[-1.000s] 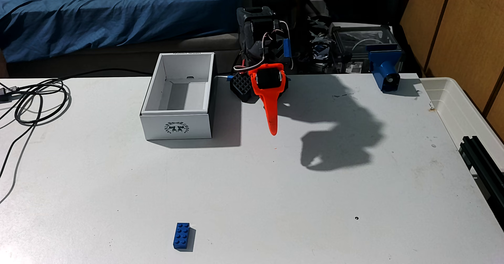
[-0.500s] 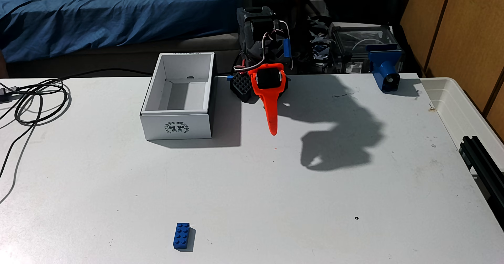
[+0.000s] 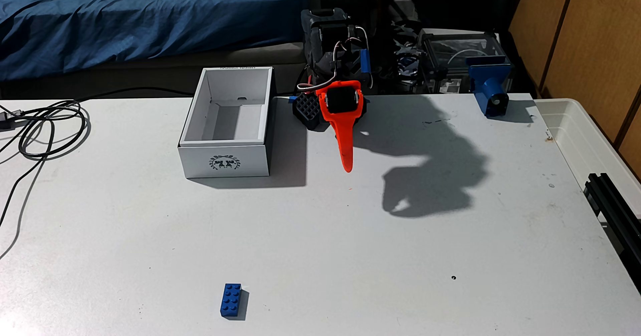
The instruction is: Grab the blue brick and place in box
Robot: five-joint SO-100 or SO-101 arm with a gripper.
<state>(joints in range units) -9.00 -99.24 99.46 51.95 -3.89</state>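
Gripper [image 3: 348, 167]: one orange finger shows, its partner hidden behind, gap unreadable. Box [image 3: 224, 162]: wreath emblem print too small to read; far-rim lettering likewise. Cable coil [image 3: 52, 128]: runs off the left edge. Translucent tub [image 3: 589, 141] and black rail [image 3: 614, 204]: cut by the right edge.

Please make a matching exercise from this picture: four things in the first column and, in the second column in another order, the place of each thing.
Things:
1. blue brick
2. box
3. claw
4. black cable

Places in the fixed view:
A. coiled at the left edge of the table
B. lying alone near the front edge, studs up
C. pointing down above the table, just right of the box
D. standing open and empty at the back, emblem side facing the camera

Pairs: 1-B, 2-D, 3-C, 4-A
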